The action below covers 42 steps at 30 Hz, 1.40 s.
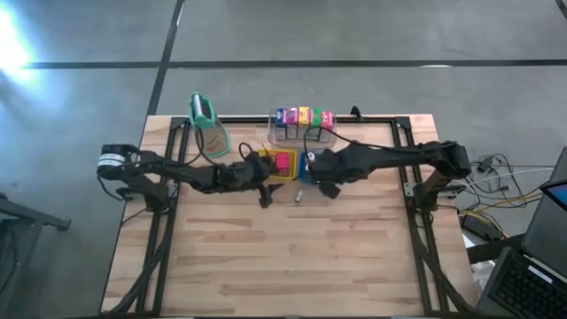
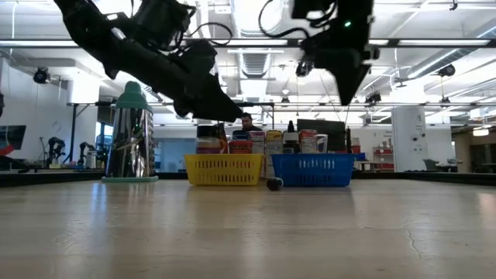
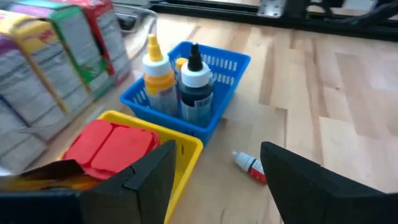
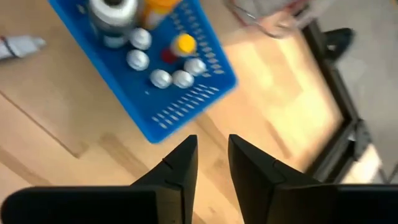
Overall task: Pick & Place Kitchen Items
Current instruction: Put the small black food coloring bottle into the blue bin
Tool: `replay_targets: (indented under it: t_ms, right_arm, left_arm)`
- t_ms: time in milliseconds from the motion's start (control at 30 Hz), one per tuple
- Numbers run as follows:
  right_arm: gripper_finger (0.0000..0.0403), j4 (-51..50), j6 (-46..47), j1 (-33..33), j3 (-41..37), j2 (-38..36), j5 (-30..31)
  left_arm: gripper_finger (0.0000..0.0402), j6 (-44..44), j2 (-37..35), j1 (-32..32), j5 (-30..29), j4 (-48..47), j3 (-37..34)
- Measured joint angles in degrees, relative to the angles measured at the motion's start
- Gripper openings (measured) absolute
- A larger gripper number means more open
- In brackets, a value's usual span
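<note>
Two dark arms reach in over the middle of the wooden tabletop (image 1: 292, 257), meeting near a pair of small baskets at its far side. The left claw (image 3: 214, 180) hangs just above the near edge of the yellow basket (image 3: 186, 146), its fingers spread well apart with nothing between them. Inside that yellow basket lies a red block (image 3: 109, 146) beside something orange that is only partly visible. The right claw (image 4: 212, 165) hovers over bare wood just beside the blue basket (image 4: 186, 102); its fingers stand a narrow gap apart and hold nothing.

The blue basket touches the yellow one and holds upright bottles: a yellow-capped bottle (image 3: 158, 78) and a black-capped bottle (image 3: 196, 84) stand side by side, and from the right wrist view several small silver-topped pieces (image 4: 160, 78) cluster in the same basket. A tiny white tube (image 3: 249, 165) lies on its side on the tabletop, just in front of the baskets, between the two claws.

Behind the baskets, a clear bin carries a row of colourful cartons (image 1: 303, 116), standing upright side by side. To the left of them stands a tall container with a teal top (image 2: 132, 97), well apart from both claws.
</note>
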Motion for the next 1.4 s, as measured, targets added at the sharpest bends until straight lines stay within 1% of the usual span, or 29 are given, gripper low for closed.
replay_targets:
  t_ms: [67,167,267,400,600,700,833,900,1000,1100,1233,1333,1400]
  right_arm:
    - [0.0078,-1.42,0.79,0.85,-1.07,-2.17,1.11]
    - [0.0067,-1.1,0.85,2.06,-3.26,-6.54,1.84]
    - [0.0057,-0.53,1.18,2.75,-5.79,-11.55,2.65]
    - [0.005,1.95,1.17,2.98,-9.8,-19.03,3.29]
    - [0.0052,9.4,-1.4,2.96,-16.74,-30.72,4.66]
    - [0.006,14.41,-3.83,2.97,-20.45,-36.07,4.67]
    - [0.0071,19.27,-5.58,2.97,-24.48,-42.17,4.67]
    - [0.0077,21.16,-6.01,2.95,-26.04,-44.52,4.67]
    - [0.0085,23.5,-6.3,2.95,-27.8,-47.05,4.67]
    - [0.0093,25.61,-7.73,2.95,-29.35,-48.46,4.66]
    - [0.0102,26.49,-8.44,2.95,-29.83,-48.55,4.65]
    - [0.0107,27.04,-8.74,2.95,-29.87,-47.88,4.65]
    - [0.0109,26.99,-9.37,2.95,-29.9,-47.29,4.63]
  left_arm:
    - [0.024,-0.75,-0.03,-2.43,-5.05,-1.28,0.72]
    - [0.024,-1.82,-0.03,-7.38,-14.43,-3.09,2.18]
    - [0.024,-4.22,-0.03,-12.27,-21.91,-3.35,3.74]
    - [0.024,-10.39,0.61,-16.93,-27.13,-3.29,5.77]
    - [0.024,-16.13,4.58,-20.92,-34.35,-4.04,7.52]
    - [0.024,-19.86,7.45,-21.64,-35.81,-4.19,8.51]
    - [0.024,-23.79,12.21,-21.93,-36.16,-4.24,11.08]
    - [0.024,-25.17,14.62,-21.94,-36.11,-4.65,13.05]
    - [0.024,-27.23,18.08,-22.02,-36.16,-8.73,17.45]
    - [0.024,-28.09,22.01,-22.15,-36.73,-10.95,21.59]
    - [0.024,-27.94,26.89,-22.11,-36.33,-13.96,26.95]
    - [0.024,-29.75,29.32,-21.72,-37.79,-18.99,30.86]
    - [0.024,-32.7,30.38,-21.02,-38.72,-24.5,32.95]
